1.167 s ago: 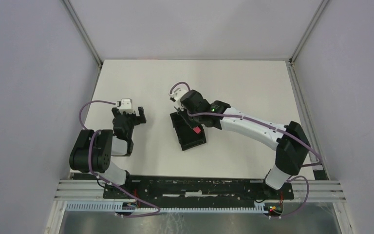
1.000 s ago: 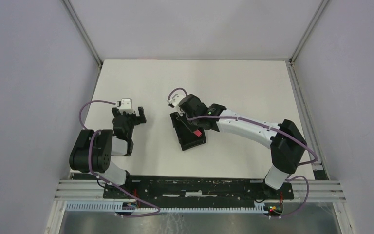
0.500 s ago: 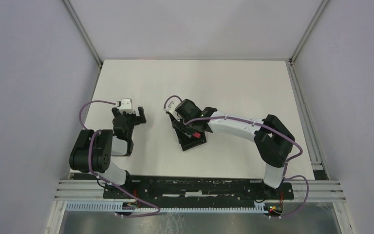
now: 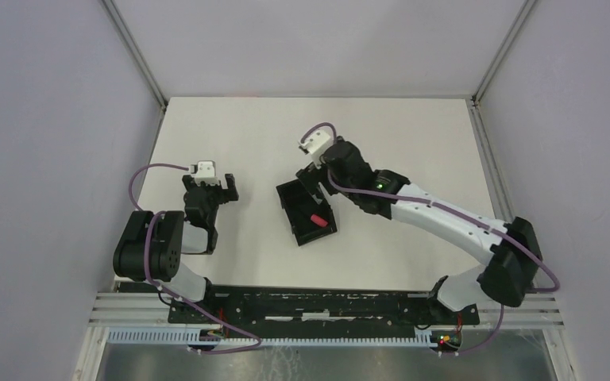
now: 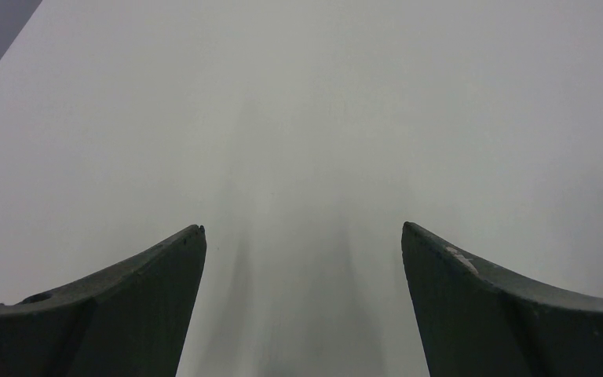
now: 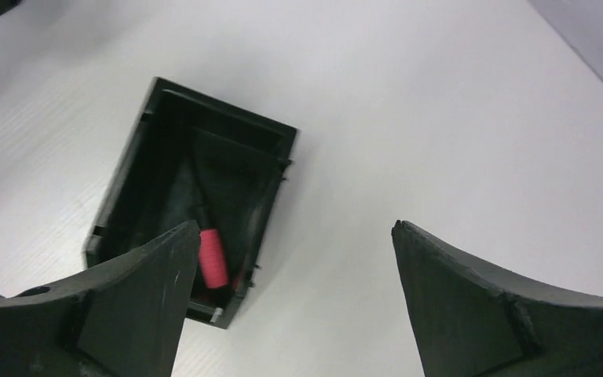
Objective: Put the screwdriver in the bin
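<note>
The black bin lies mid-table, and the screwdriver rests inside it, red handle toward the near end. My right gripper hovers open just beyond the bin's far right corner, holding nothing. The right wrist view looks down on the bin at left, with the screwdriver's red handle beside my left fingertip and its dark shaft running up the floor of the bin. The right gripper has the bin's right side, the red handle and some table in view between its jaws. My left gripper stands open and empty left of the bin; the left gripper frames only table.
The white table is boxed in by pale walls with metal corner posts. The arm bases sit on a black rail at the near edge. A purple cable loops off the left wrist.
My right gripper opened and let go of the screwdriver, which now lies in the bin. The right arm then lifted and drew back up and to the right. The left arm stayed still.
</note>
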